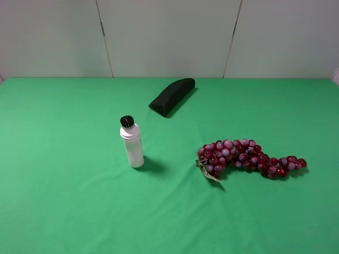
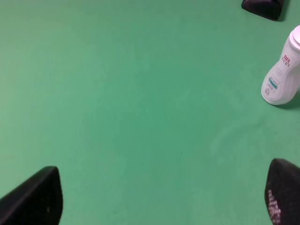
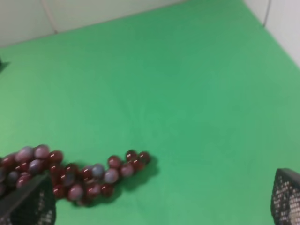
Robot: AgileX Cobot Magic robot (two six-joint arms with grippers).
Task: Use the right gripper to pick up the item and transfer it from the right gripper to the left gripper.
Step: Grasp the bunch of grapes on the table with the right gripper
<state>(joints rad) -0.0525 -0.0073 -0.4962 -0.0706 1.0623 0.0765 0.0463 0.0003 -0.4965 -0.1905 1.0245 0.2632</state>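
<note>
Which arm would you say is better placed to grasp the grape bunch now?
The right. The right gripper is open with the grape bunch close by one finger; it lies on the right in the high view. The left gripper, also open, sees only the white bottle and black case.

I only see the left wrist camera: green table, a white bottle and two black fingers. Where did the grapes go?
Observer: The grapes lie on the green table, to the right of the white bottle in the high view, well apart from it.
Operator: Is the other arm holding them?
Observer: No. In the right wrist view the right gripper has its fingers wide apart with nothing between them.
Operator: What's the black thing in my corner?
Observer: A black wedge-shaped case, lying flat behind the bottle, near the back of the table.
</note>
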